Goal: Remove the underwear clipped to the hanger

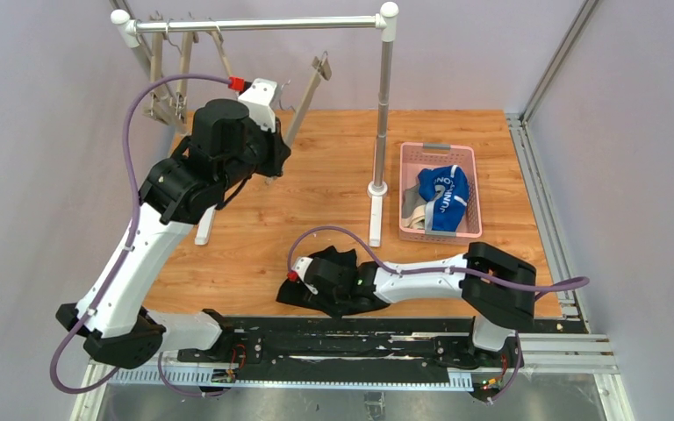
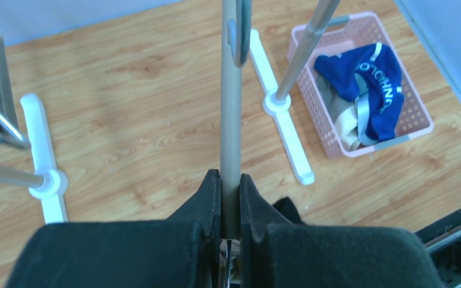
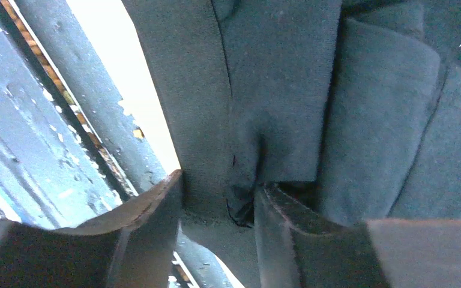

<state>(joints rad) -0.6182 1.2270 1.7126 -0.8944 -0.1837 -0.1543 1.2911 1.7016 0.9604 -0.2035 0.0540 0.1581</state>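
Observation:
My left gripper (image 1: 274,151) is raised at the back left and is shut on a beige bar of the hanger (image 1: 307,101). In the left wrist view its pads (image 2: 214,198) pinch that hanger bar (image 2: 231,120), and an empty clip (image 2: 238,36) shows higher up. My right gripper (image 1: 309,282) is low near the table's front edge, closing on the black briefs (image 1: 335,260). The dark cloth (image 3: 276,90) fills the right wrist view and lies between the still-open fingers (image 3: 150,210). The blue briefs (image 1: 446,197) and the grey briefs (image 1: 414,210) lie in the pink basket (image 1: 404,189).
A clothes rack with a silver rail (image 1: 254,24), a right post (image 1: 382,114) and white feet (image 2: 288,129) stands on the wooden table. More hangers (image 1: 171,83) hang at its left end. The basket (image 2: 419,108) sits at the right, holding the blue briefs (image 2: 366,84).

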